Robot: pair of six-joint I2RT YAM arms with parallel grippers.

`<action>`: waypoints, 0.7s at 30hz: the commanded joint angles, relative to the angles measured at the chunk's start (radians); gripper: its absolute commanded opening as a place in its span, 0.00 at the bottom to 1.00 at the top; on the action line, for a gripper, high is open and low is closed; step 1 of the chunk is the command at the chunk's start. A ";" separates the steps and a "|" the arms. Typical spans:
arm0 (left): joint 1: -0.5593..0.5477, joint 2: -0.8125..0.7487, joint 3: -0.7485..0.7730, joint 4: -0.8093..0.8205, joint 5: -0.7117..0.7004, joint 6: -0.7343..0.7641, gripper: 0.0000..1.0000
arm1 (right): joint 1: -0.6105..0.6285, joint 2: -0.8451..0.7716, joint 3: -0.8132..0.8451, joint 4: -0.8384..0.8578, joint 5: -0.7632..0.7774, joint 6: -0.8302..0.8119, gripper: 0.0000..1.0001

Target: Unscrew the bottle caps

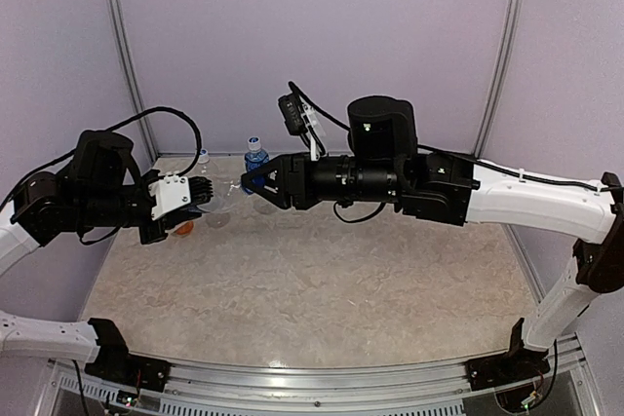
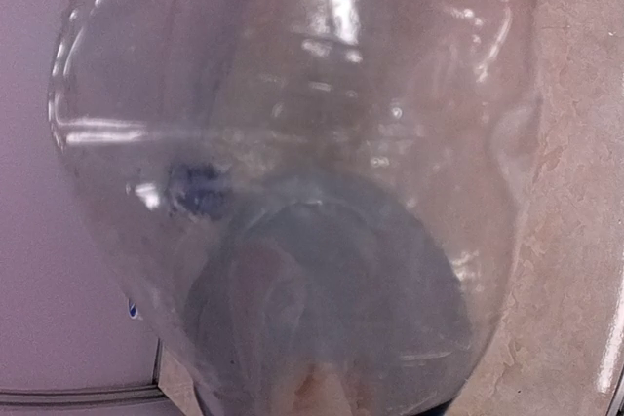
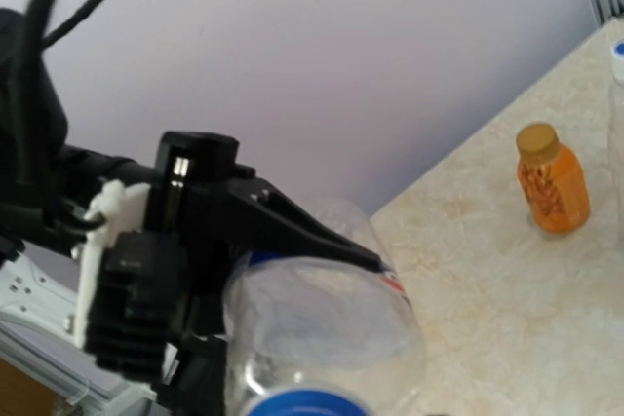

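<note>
Clear bottle (image 2: 292,143) fills my left view, clenched in the left hand (image 1: 203,190), lying level above the surface (image 1: 322,280); its blue cap (image 3: 297,401) points straight at the right hand (image 1: 256,183), which brackets it. Gripped? Can't tell.

Bottles: four. Two stand at the upper centre-left of the top view, both pale-capped. One clear bottle (image 1: 224,197) lies level between the arms. One orange bottle (image 3: 553,187) is at the right of the right wrist view.
Caps: four. One is blue, the clear bottle's cap (image 3: 302,404). Two are pale caps (image 1: 203,153) and one is an orange-brown cap (image 3: 536,140).
Arms: two.
Grippers: two, the left gripper (image 1: 207,190) and the right gripper (image 1: 252,185).
Table: one (image 1: 322,280).
</note>
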 commanded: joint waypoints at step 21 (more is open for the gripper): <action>0.018 0.021 0.050 -0.475 0.312 0.121 0.14 | 0.343 -0.026 -0.026 -0.294 0.640 -1.441 0.00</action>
